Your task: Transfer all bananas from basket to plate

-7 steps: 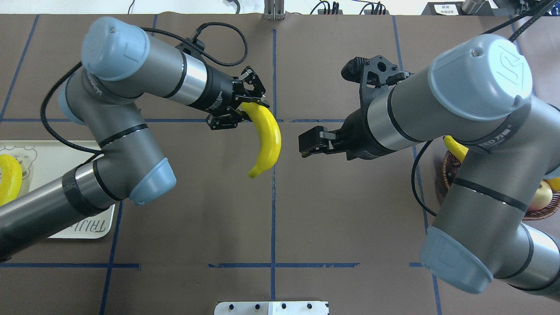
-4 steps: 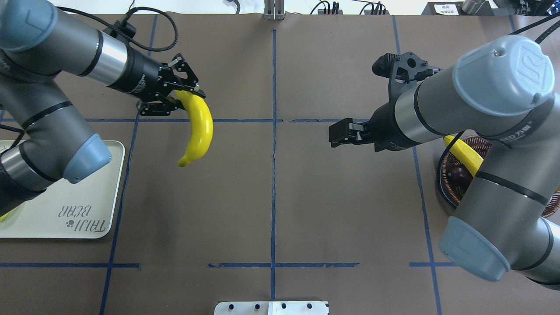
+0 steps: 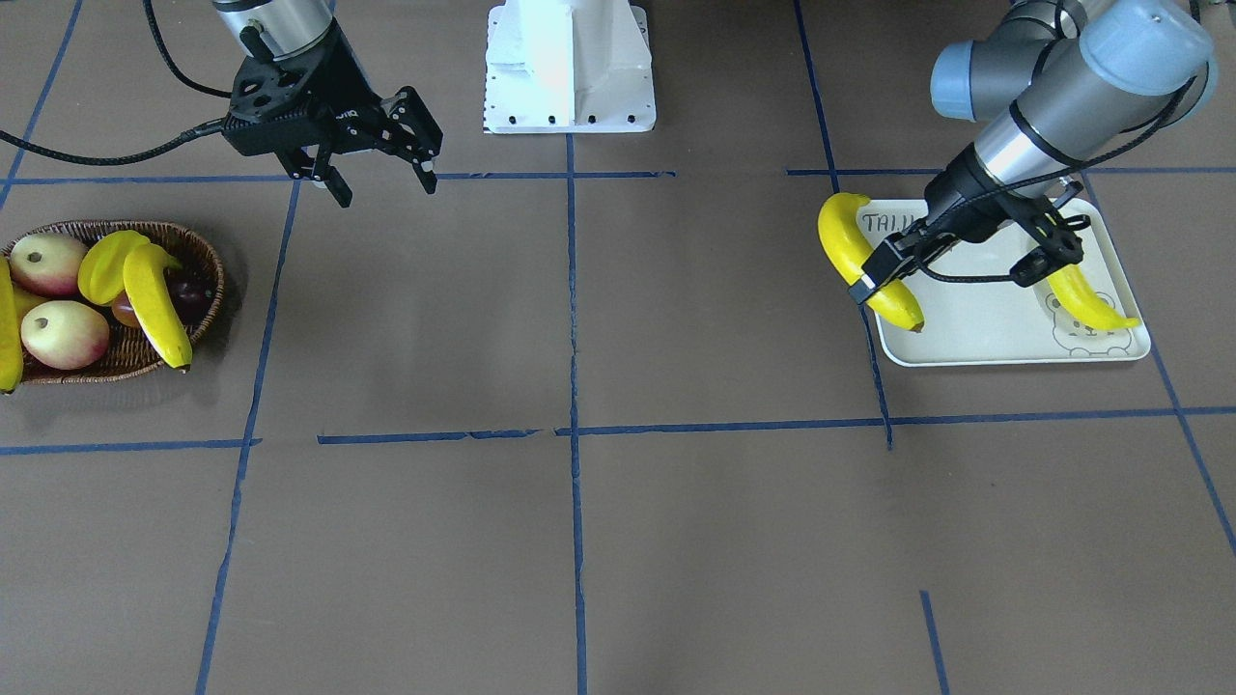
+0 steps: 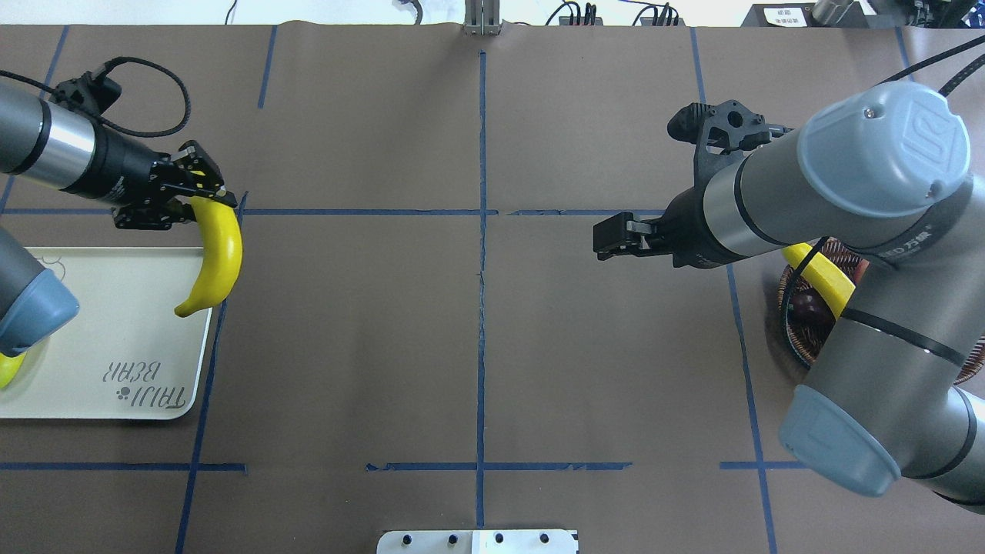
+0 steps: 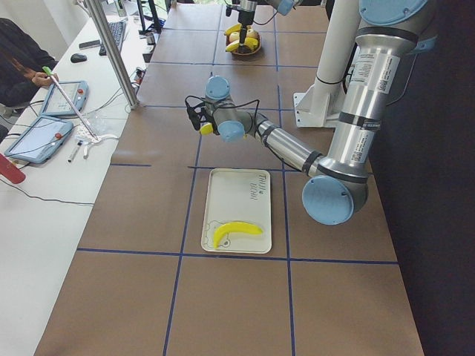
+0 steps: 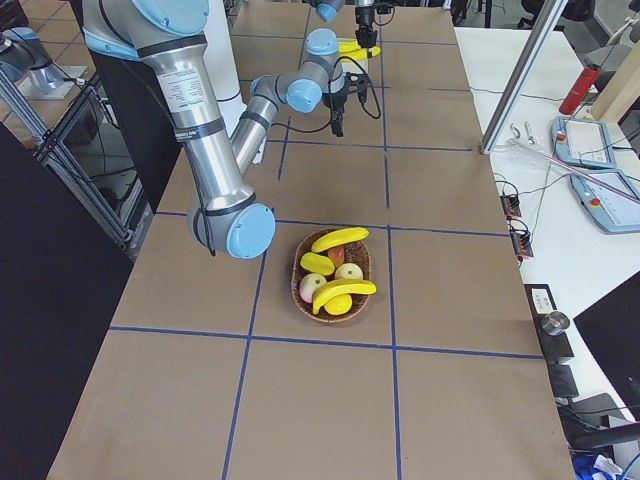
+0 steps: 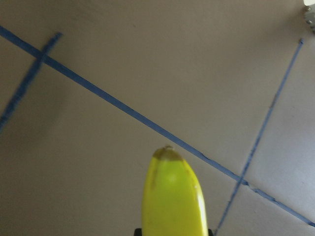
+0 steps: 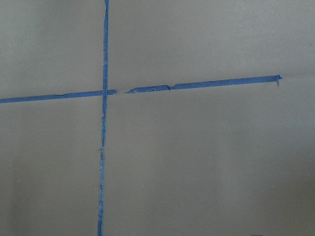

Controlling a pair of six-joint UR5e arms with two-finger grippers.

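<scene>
My left gripper [image 4: 202, 201] is shut around the middle of a yellow banana [image 4: 216, 260], which hangs over the off-white plate's [image 4: 115, 323] inner edge. The left wrist view shows that banana's tip [image 7: 172, 196] above the table. The same plate [image 3: 985, 328] carries another banana [image 3: 1086, 299] lying over the bear drawing. My right gripper [image 3: 381, 183] is open and empty above the table, a little way from the wicker basket [image 3: 126, 362]. One banana [image 3: 154, 304] lies across that basket, and another banana [image 3: 8, 338] shows at the frame's edge.
The basket also holds a yellow-green starfruit [image 3: 106, 263] and two reddish round fruits [image 3: 63, 333]. Blue tape lines [image 8: 103, 147] grid the brown table. The robot's white base [image 3: 570, 68] stands at the back. A person [image 5: 22, 67] sits at a side desk with tablets.
My left arm has swung the held banana from the table's centre leftward to the plate's edge. My right arm has drawn back a little toward the basket side.
</scene>
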